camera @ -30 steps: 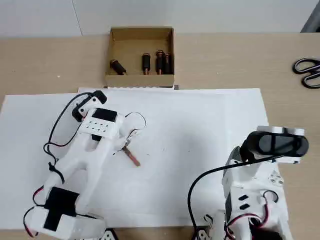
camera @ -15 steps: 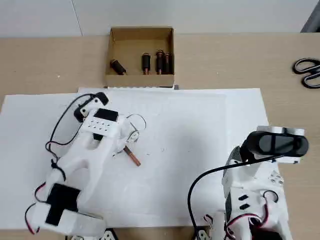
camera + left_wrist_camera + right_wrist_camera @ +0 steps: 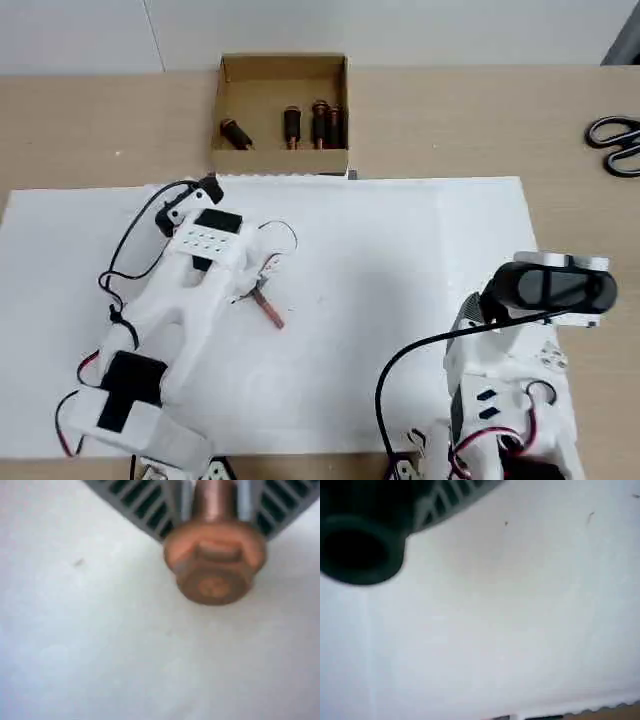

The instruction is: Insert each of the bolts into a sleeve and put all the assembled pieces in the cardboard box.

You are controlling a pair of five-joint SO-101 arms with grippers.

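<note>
A copper bolt (image 3: 215, 562) is clamped between the grey ribbed fingers (image 3: 142, 507) of my left gripper (image 3: 215, 500), its hex head pointing out over the white paper. From above, the bolt (image 3: 269, 309) slants down from the left gripper (image 3: 262, 288) and sits at the paper's left middle. In the right wrist view a black sleeve (image 3: 360, 550) with its open bore facing the camera is held by my right gripper (image 3: 385, 510), just above the paper. The cardboard box (image 3: 280, 160) stands at the back and holds several assembled pieces (image 3: 292, 125).
A white paper sheet (image 3: 400, 260) covers most of the wooden table. Scissors (image 3: 615, 143) lie at the far right edge. The right arm's body (image 3: 515, 380) stands folded at the front right.
The left arm has shifted slightly toward the back and right, carrying the bolt with it. The right arm has not moved.
</note>
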